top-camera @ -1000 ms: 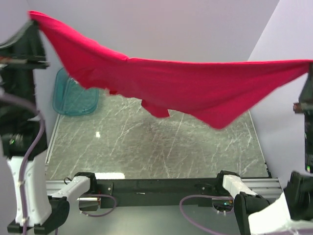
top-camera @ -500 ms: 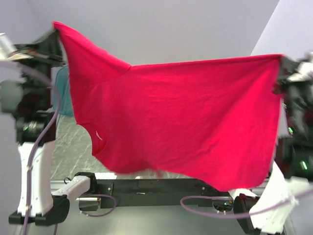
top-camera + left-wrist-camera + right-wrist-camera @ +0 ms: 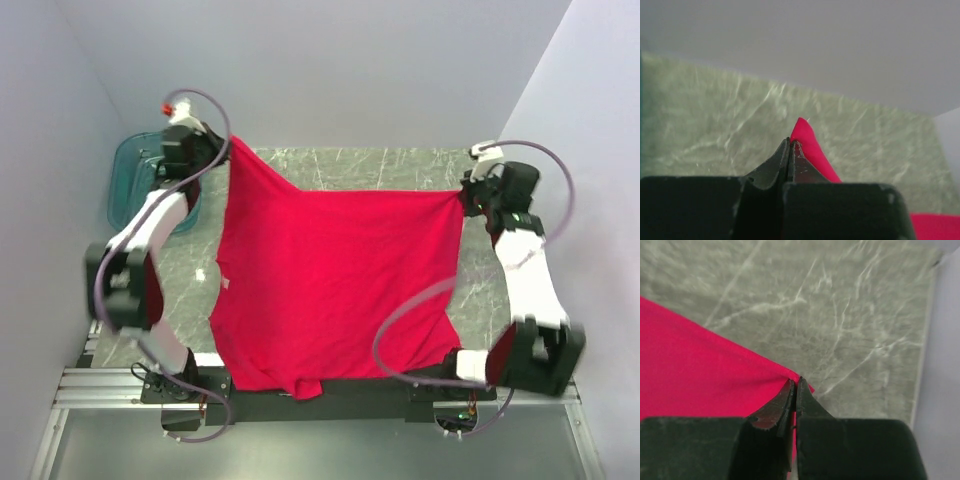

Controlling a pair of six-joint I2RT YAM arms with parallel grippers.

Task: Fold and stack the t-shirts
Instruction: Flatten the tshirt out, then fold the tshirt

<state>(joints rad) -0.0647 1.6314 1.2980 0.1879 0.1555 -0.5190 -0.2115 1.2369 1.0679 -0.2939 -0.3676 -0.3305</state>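
Red t-shirt point(image 3: 330, 280) looks light, limp; left gripper point(image 3: 224, 149) at 11 o'clock, right gripper point(image 3: 464, 198) at 2 o'clock clamp its far corners

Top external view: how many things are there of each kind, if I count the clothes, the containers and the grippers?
Clothes: 1, the red t-shirt
Containers: 1, the teal tub
Grippers: 2, the left gripper and the right gripper, each shut on a far corner of the shirt
Total: 4
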